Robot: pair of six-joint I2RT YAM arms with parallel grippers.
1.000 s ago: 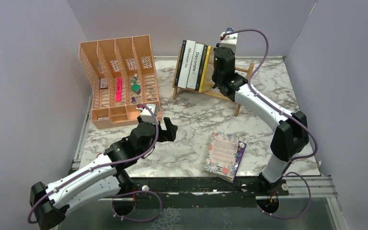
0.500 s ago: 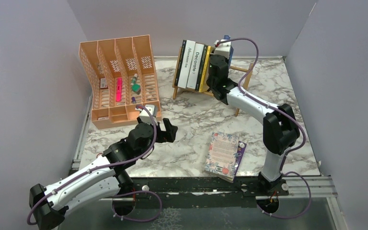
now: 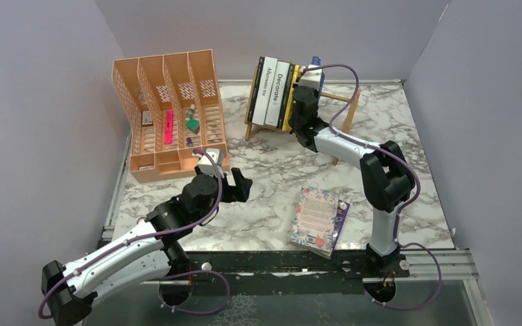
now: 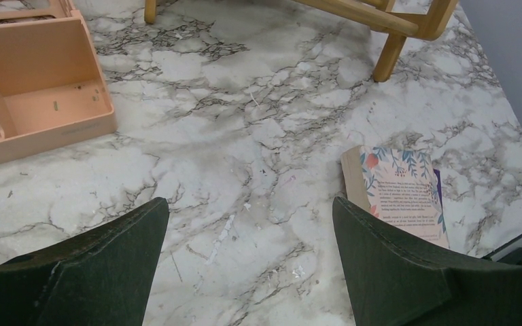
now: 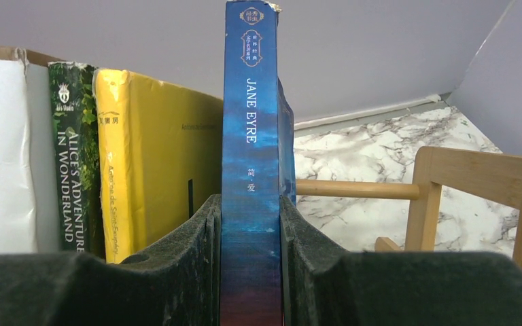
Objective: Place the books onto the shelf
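Note:
My right gripper [image 5: 250, 227] is shut on the spine of a blue book [image 5: 250, 129], held upright at the shelf [image 5: 477, 187]. It stands just right of a yellow book [image 5: 156, 163], a dark green book [image 5: 73, 156] and a white one [image 5: 0, 156]. From above, the gripper [image 3: 307, 87] and blue book [image 3: 321, 76] sit mid-shelf [image 3: 345, 102], beside the black [image 3: 258, 87] and white [image 3: 280, 92] books. A pale pink floral book [image 3: 318, 221] lies flat near the front edge. My left gripper [image 3: 239, 183] hovers open over bare marble [image 4: 248, 202], the floral book [image 4: 401, 193] to its right.
An orange perforated organiser [image 3: 170, 115] with small items stands at the back left, its low front tray [image 4: 34, 102] close to my left gripper. The shelf's legs [image 4: 394, 41] stand ahead of it. Grey walls enclose the table on three sides.
My right arm has carried the blue book leftwards along the shelf, up close to the yellow book. My left arm has barely shifted.

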